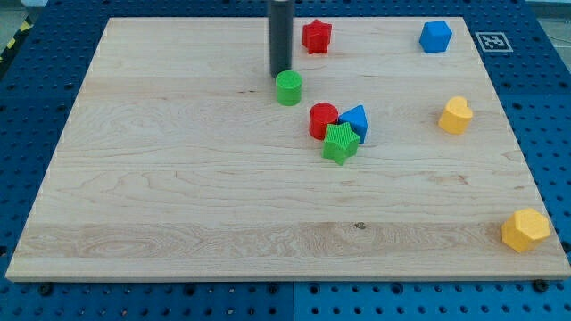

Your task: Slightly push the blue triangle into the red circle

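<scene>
The blue triangle (355, 121) sits near the board's middle, touching the right side of the red circle (322, 119). A green star (340, 143) lies just below both and touches them. My tip (280, 74) is at the end of the dark rod coming down from the view's top. It stands just above and left of a green circle (288, 88), up and left of the red circle and blue triangle.
A red star (316, 36) is near the top edge, right of the rod. A blue cube (435, 37) sits at the top right. A yellow heart (455, 115) is at the right and a yellow hexagon (525, 230) at the bottom right of the wooden board (161, 178).
</scene>
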Controlling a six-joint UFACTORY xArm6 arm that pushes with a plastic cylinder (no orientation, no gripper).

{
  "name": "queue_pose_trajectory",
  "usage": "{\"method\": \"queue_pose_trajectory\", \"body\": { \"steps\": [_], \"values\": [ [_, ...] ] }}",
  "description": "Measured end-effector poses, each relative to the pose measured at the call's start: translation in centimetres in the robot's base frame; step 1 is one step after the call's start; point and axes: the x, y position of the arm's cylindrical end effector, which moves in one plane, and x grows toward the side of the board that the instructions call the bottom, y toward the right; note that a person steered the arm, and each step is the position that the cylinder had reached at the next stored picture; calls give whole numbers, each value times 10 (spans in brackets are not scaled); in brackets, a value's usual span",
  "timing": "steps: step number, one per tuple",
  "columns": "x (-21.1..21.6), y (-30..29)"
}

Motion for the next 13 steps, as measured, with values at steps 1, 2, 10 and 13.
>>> {"method": "queue_pose_trajectory", "body": {
  "steps": [1, 2, 10, 13],
  "values": [
    [4, -8],
    [25, 19],
    [51, 188],
    [72, 222]
  ]
}}
